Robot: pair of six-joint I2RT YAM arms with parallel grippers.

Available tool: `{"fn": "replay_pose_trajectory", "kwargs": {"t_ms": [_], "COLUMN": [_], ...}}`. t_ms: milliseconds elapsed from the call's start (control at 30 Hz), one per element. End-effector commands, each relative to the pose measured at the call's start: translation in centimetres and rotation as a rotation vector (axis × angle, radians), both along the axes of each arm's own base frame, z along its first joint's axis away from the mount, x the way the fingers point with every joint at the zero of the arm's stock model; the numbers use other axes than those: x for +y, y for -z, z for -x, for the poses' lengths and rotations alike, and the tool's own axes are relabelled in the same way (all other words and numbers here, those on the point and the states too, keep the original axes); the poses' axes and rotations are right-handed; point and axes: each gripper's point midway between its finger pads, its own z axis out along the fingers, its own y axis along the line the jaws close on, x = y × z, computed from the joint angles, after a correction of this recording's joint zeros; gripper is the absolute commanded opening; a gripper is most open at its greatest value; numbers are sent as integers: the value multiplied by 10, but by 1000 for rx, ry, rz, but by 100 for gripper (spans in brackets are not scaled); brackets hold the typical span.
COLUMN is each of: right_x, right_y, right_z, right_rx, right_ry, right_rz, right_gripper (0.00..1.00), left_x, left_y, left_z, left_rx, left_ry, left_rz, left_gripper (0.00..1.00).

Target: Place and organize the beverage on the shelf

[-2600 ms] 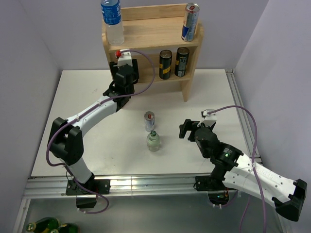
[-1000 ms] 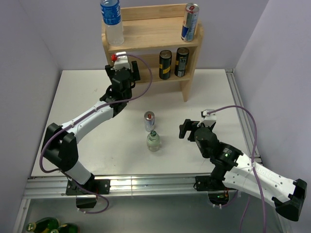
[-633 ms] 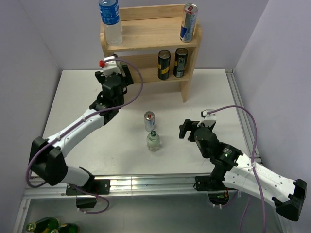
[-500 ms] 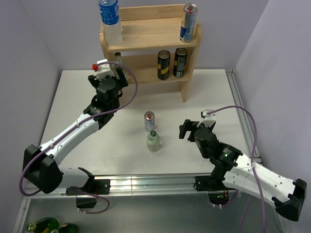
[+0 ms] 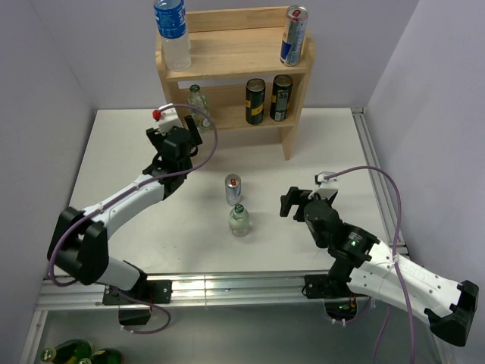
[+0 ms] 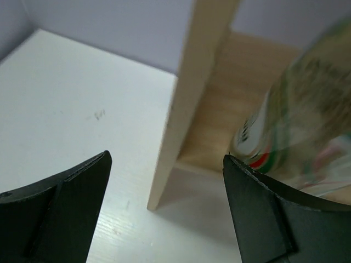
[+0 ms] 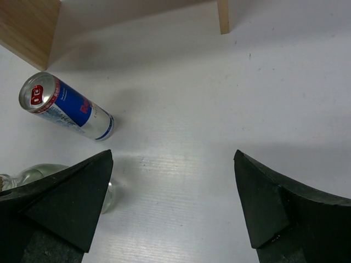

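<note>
risk: left gripper (image 6: 165,159), jaws spread and empty, hangs near the shelf (image 5: 235,53) side panel; a careless swing could clip it and topple the glass bottle (image 6: 296,137) on the lower tier | right gripper (image 7: 173,156): agape, empty | beverage: slim blue-silver can (image 5: 233,189), red logo, seemingly upright on the table (image 5: 326,152), just beside a small clear bottle (image 5: 239,220)

Light wooden two-tier shelf (image 5: 235,49) at the back of a white surface (image 5: 318,152). Top tier: clear water bottle (image 5: 173,34) left, blue-and-silver can (image 5: 294,35) right. Lower tier: glass bottle (image 5: 198,102) left, two dark cans (image 5: 255,101) side by side. In front on the surface, upright and close together: second blue-and-silver can (image 5: 233,189), small glass bottle (image 5: 239,220)
</note>
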Motion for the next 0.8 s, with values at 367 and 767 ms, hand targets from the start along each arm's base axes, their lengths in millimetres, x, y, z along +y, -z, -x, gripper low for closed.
{"fn": "replay_pose_trajectory", "kwargs": {"t_ms": [367,767], "right_x": [-1,-1], "right_y": [-5,-5], "right_z": [-3,-3], "right_rx": [-23,-21], "right_ry": [25,21], "right_rz": [-16,-18], "right_gripper": [98,98], "left_x": [-46,-31], "left_y": [11,-17], "left_z": [-7,52], "left_rx": [-26,-58], "left_ry": [73,61], "left_rz": [89,94], "left_gripper": [89,90]}}
